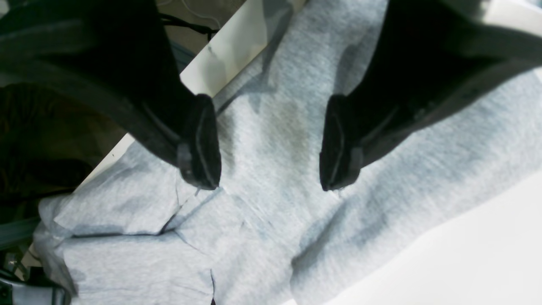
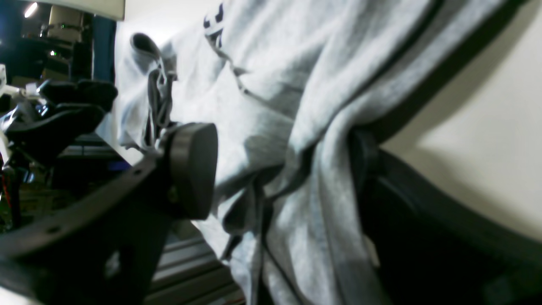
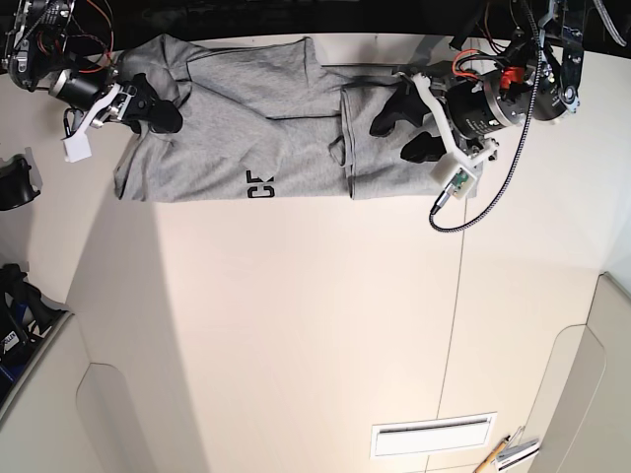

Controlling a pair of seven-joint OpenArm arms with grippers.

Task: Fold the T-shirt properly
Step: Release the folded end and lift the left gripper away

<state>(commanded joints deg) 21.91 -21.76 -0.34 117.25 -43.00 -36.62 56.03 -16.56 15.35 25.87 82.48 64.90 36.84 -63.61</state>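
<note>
The heather-grey T-shirt (image 3: 256, 118) lies spread along the far edge of the white table (image 3: 315, 325). A strip of black lettering (image 3: 260, 184) shows at its near hem. Its right part is folded over (image 3: 380, 163). My left gripper (image 3: 406, 128) hovers over that folded part. In the left wrist view it (image 1: 271, 184) is open and empty just above the grey cloth (image 1: 271, 237). My right gripper (image 3: 158, 103) is at the shirt's left end. In the right wrist view its jaws stand wide apart, with bunched shirt cloth (image 2: 296, 140) between them and draped over one finger (image 2: 364, 161).
The table's far edge (image 1: 220, 59) runs right beside the shirt, with a drop behind it. A black cable (image 3: 493, 197) loops from the left arm onto the table. Dark equipment (image 3: 15, 182) stands off the table's left side. A white vent panel (image 3: 432, 435) sits near the front.
</note>
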